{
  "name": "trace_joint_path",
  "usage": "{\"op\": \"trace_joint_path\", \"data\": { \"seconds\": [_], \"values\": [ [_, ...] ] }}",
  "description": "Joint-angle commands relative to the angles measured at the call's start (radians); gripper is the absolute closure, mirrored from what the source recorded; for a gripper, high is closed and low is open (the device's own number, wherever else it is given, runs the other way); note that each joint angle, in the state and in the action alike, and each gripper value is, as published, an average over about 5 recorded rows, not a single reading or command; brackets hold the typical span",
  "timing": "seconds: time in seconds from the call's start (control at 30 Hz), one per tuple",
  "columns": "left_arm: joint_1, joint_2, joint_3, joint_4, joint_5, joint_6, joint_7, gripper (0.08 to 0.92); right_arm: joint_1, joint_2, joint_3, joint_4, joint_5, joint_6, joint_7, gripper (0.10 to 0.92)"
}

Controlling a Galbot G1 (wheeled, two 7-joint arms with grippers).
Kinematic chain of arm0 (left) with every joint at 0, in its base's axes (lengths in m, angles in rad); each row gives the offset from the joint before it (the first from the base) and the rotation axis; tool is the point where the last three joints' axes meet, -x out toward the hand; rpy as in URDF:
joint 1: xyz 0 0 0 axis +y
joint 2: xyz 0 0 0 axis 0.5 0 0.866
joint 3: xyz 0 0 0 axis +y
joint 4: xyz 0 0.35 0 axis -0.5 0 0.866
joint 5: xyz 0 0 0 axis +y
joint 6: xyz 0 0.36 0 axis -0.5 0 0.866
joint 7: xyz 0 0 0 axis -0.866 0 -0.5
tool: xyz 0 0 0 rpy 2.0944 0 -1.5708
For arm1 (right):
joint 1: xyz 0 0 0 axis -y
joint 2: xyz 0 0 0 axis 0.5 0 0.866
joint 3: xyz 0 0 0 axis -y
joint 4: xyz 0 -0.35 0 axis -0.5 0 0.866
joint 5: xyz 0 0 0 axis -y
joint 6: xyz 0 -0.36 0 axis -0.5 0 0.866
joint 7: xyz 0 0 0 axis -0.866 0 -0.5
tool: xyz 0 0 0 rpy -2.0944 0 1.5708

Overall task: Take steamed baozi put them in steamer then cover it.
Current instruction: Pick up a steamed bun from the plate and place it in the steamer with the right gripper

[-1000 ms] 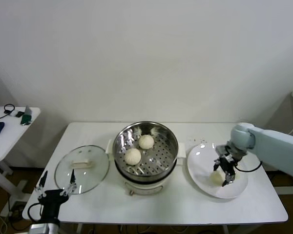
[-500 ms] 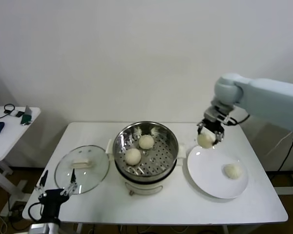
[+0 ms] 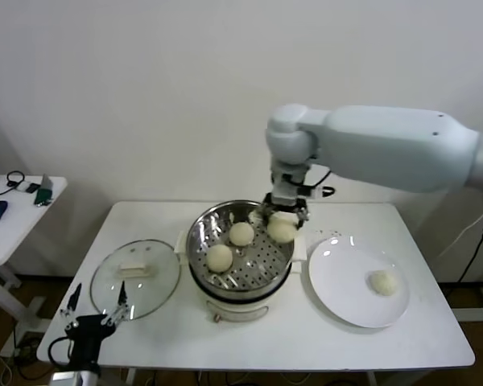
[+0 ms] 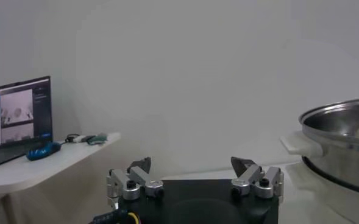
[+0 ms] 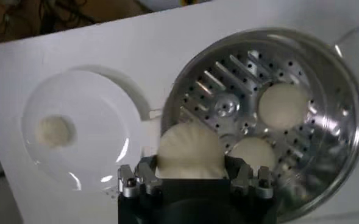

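At the worktop's (image 3: 249, 342) 7 o'clock corner the left claw (image 3: 92, 305) sits parked with its fingers spread wide and nothing between them, just where it was a second ago. Beside it, at about 9 o'clock from the steamer (image 3: 240, 245), the cover (image 3: 135, 273) lies flat on the worktop, not yet needed. Two baozi rest on the perforated floor of the steamer, one near the middle (image 3: 241, 233) and one toward 7 o'clock (image 3: 219, 257). The real change is on the right: a second ago the right claw (image 3: 283, 221) was down on the plate (image 3: 338, 281) closing on a bun; it has since lifted that bun, swung across, and now hangs over the steamer's 3 o'clock rim, pinching the third baozi (image 3: 282, 229) between its fingers. The right wrist view shows the same bun (image 5: 190, 149) gripped above the basket. One baozi (image 3: 382, 282) remains on the plate at 3 o'clock. By my reading the task is past halfway: this bun needs releasing into the basket, then the last fetched, then the cover placed.
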Motion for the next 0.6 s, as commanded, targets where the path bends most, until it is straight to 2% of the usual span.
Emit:
{"op": "trace_joint_path", "data": {
  "seconds": [0.03, 0.6],
  "values": [
    [-0.002, -0.004, -0.009, 0.003, -0.022, 0.002, -0.002, 0.177, -0.137, 0.212, 0.051, -0.078, -0.102, 0.076, -0.018, 0.304],
    [-0.013, 0.004, -0.012, 0.025, -0.029, 0.007, -0.003, 0.177, -0.216, 0.235, -0.016, -0.123, -0.069, 0.103, -0.048, 0.297]
  ]
}}
